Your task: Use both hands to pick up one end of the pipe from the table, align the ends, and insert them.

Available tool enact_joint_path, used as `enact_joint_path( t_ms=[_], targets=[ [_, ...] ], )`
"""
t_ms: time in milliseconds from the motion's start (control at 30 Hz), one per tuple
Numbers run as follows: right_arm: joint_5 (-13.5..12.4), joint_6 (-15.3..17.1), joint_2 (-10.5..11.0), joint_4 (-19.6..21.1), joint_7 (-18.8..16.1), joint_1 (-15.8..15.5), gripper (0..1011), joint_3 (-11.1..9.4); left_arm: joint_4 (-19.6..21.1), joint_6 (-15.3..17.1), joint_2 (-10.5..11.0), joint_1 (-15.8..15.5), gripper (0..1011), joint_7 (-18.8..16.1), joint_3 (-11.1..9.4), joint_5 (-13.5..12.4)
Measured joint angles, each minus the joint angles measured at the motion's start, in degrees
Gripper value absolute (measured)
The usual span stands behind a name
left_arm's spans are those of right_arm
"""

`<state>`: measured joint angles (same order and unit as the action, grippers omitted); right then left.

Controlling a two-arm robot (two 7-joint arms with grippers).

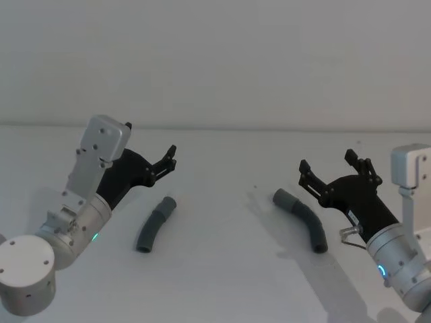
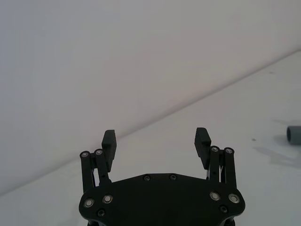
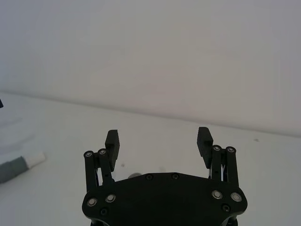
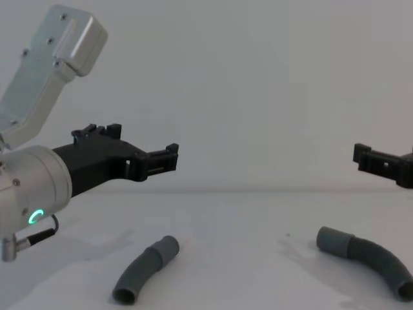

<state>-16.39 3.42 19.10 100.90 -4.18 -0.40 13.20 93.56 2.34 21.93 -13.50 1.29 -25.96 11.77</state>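
**Both claws open and empty; hose pieces lying apart on the bench**

Left claw (image 1: 168,160): raised off the bench (image 1: 222,276), fingers spread wide, nothing held. In the chest view it hangs well above the surface and points in toward the middle. The left wrist view shows clear space between the two fingertips. The silver left arm (image 1: 81,202) carries a lit green ring light (image 4: 32,216).

Right claw (image 1: 328,161): also raised, fingers spread equally wide, nothing held. In the chest view it enters from the right edge at about the same height as the left claw.

Short hose piece (image 1: 155,225): lies flat on the bench on the robot's left side, curved, touched by nothing. In the head view it sits nearer the robot than the left claw's fingertips. Its cuffed end points away from the robot and toward the centre, and its plain ribbed end faces the robot. In the right wrist view the white tip (image 3: 35,159) shows beyond the grey cuff.

Long hose piece (image 1: 303,217): lies flat on the right side, curved, just left of the right claw and apart from it. Its socket cuff (image 1: 281,198) points toward the centre, and its far end lies closer to the robot.

The two pieces are well apart with bare bench between them. Their cuffed ends turn roughly toward each other but are not aligned. A pale grey wall (image 1: 215,60) stands behind the bench.
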Motion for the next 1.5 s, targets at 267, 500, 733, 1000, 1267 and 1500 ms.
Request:
enact_joint_path(
  t_ms=[267, 500, 733, 1000, 1267, 1500],
  targets=[
    [0.2, 4.02, 0.83, 0.93, -0.93, -0.49, 1000, 0.49, 2.12, 4.87, 0.8, 0.75, 1001, 1.86, 0.25, 1.7],
    [-0.16, 7.95, 1.46, 1.94, -1.93, -1.24, 1000, 0.73, 4.24, 9.51, 1.99, 1.53, 1001, 3.26, 0.82, 3.0],
    [-0.99, 11.03, 1.75, 2.44, -3.16, -1.54, 1000, 0.76, 6.27, 14.54, 3.13, 1.74, 1001, 4.53, 1.5, 4.17],
    [-1.8, 14.26, 1.68, 2.6, -4.07, -0.96, 1000, 0.43, 8.1, 19.99, 4.24, 1.47, 1001, 6.14, 2.06, 5.3],
    [-2.15, 16.95, 1.49, 2.25, -4.59, 0.08, 1000, 0.22, 8.78, 24.47, 4.51, 0.93, 1001, 7.75, 2.26, 6.49],
    [-1.96, 18.41, 1.37, 1.14, -4.98, 1.02, 1000, 0.27, 8.95, 27.39, 3.99, 0.98, 1001, 8.56, 2.48, 7.47]
  ],
)
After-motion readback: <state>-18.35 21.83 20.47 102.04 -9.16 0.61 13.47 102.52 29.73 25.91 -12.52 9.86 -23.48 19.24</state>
